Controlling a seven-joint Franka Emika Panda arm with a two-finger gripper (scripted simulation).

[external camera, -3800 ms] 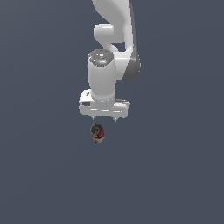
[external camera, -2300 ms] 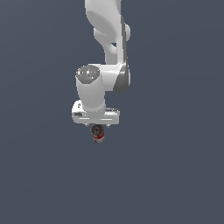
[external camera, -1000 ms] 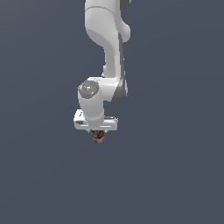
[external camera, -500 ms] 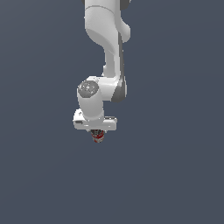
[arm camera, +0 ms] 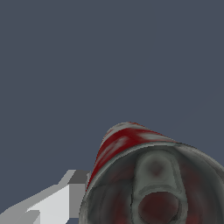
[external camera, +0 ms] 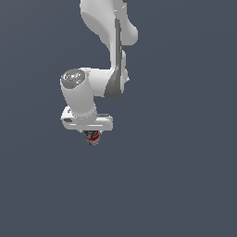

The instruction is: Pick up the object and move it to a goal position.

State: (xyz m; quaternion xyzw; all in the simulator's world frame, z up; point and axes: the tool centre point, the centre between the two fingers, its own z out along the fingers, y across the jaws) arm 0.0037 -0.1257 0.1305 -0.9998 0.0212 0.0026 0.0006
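Big white arm (external camera: 104,41) sweeping down from above, elbowing round to a chunky wrist with a grey cap, and under that the flat white body of the tool (external camera: 92,135). Everything sits against plain slate-grey; no table edge to be made out in either view. Right beneath the tool's body, tucked up tight against it, there's the can (external camera: 93,138) — tiny next to the tool, a flash of red and white with a dark end, poking out just below the fingers. From the exterior view the fingers themselves are all but hidden between the body and the can. Switch to the wrist view and the can (arm camera: 151,179) fills the near corner: dark grey round end facing the camera, pull-tab showing, red-and-white side running away behind it. One white finger (arm camera: 54,202) lies right alongside the can's side, touching or as good as; the other finger is out of shot. So the tool is clenched on the can, carrying it directly underneath itself, centred between the fingers.
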